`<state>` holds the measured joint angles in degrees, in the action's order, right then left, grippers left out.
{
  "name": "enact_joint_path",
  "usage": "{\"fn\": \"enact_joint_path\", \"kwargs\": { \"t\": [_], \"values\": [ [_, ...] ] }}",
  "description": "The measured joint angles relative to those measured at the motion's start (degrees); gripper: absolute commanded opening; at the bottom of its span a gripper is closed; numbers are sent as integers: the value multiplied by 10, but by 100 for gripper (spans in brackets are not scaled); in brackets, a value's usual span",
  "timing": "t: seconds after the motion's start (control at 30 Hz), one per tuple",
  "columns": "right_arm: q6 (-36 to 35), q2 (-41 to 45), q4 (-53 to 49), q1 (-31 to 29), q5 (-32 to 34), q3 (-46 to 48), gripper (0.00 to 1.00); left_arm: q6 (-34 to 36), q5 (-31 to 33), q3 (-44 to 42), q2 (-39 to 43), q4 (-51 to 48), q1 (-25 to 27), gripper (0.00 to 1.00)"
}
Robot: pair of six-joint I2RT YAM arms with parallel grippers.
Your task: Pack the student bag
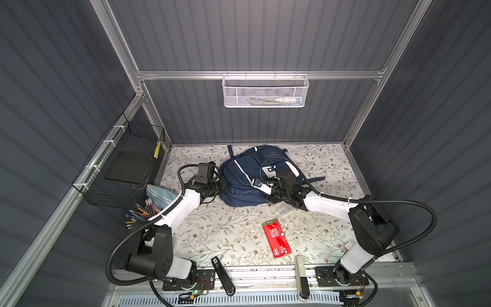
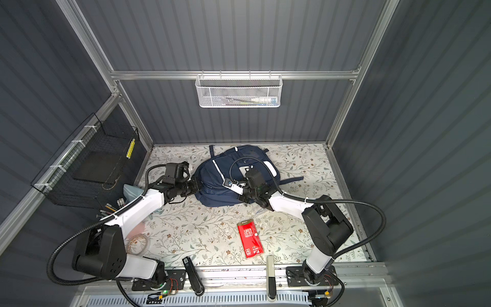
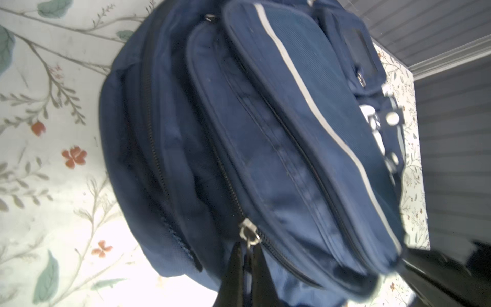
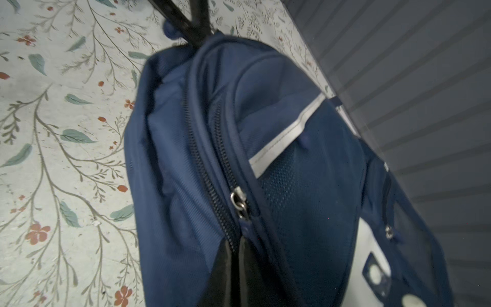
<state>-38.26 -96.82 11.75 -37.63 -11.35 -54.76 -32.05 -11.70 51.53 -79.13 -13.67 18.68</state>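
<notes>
Student bag [image 1: 240, 186] (navy); zip pull [image 3: 248, 233] in left tool [image 3: 248, 248]

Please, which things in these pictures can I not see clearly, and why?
- Inside the backpack: covered by its fabric, every view.
- Contents of the mesh basket: too small behind the mesh, both top views.
- Pencils: partly under the left arm, both top views.
- Whether the right gripper holds the zip pull: jaws blurred, cut by the right wrist view's edge.

The navy student bag [image 1: 239, 190] lies front-up, white-striped pockets zipped, at the back of the floral table [image 1: 212, 239].
</notes>
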Motion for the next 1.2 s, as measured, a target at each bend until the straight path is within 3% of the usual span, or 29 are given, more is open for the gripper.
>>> {"fn": "enact_joint_path", "kwargs": {
  "t": [0.13, 0.23, 0.33, 0.43, 0.53, 0.67, 0.83, 0.87, 0.93, 0.97, 1.1, 1.2],
  "values": [
    [15, -7, -37, 8, 26, -5, 58, -37, 30, -26, 58, -9, 66, 0],
    [43, 44, -55, 3, 37, 5, 64, -67, 42, -29, 91, -17, 117, 0],
    [55, 115, -60, -44, 45, 20, 64, -93, 64, -29, 99, -17, 174, 0],
    [53, 129, -45, -95, 43, 19, 58, -111, 70, -29, 85, -14, 220, 0],
    [41, 94, -37, -98, 55, 20, 52, -121, 82, -29, 67, -21, 235, 0],
    [33, 50, -32, -79, 52, 22, 28, -122, 93, -27, 64, -27, 238, 0],
    [20, 47, -29, -68, 31, 24, 38, -122, 103, -27, 65, -28, 238, 0],
    [17, 47, -32, -66, 25, 24, 29, -122, 103, -27, 65, -28, 238, 0],
    [11, 47, -38, -64, 19, 23, 3, -122, 103, -27, 65, -24, 238, 0],
    [9, 47, -40, -63, 18, 23, 0, -122, 105, -27, 65, -23, 238, 0],
    [-3, 53, -14, -56, 11, 43, 0, -110, 127, -19, 61, -32, 229, 0],
    [-4, 72, -8, -34, -7, 67, 0, -97, 103, -24, 53, -35, 170, 0]
  ]
}}
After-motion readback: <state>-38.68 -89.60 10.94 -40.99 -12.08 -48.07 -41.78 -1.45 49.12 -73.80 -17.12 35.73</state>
